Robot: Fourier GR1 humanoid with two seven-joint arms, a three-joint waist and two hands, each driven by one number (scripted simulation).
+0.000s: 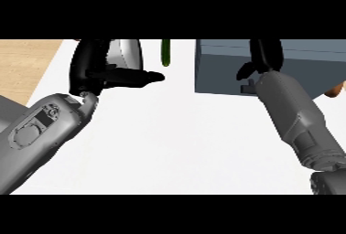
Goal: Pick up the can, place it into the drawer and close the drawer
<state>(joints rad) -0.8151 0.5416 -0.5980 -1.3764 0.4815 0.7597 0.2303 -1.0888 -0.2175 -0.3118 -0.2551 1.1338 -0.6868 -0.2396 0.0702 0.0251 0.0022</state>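
Note:
A silver can (127, 52) stands at the top left of the white counter (182, 137), cut off by the view's upper edge. My left hand (91, 68) is right beside it, fingers up along the can's left side and thumb stretched out to the right in front of it; the hand is open, and I cannot tell whether it touches the can. The grey-blue drawer unit (223, 68) sits at the top right. My right hand (263, 57) hangs over it, open, with nothing seen in it. The drawer's inside is hidden.
A dark green long vegetable (165, 52) lies between the can and the drawer unit. A wooden surface (24, 64) borders the counter at the far left. An orange-brown object (334, 90) peeks out at the right edge behind my right forearm.

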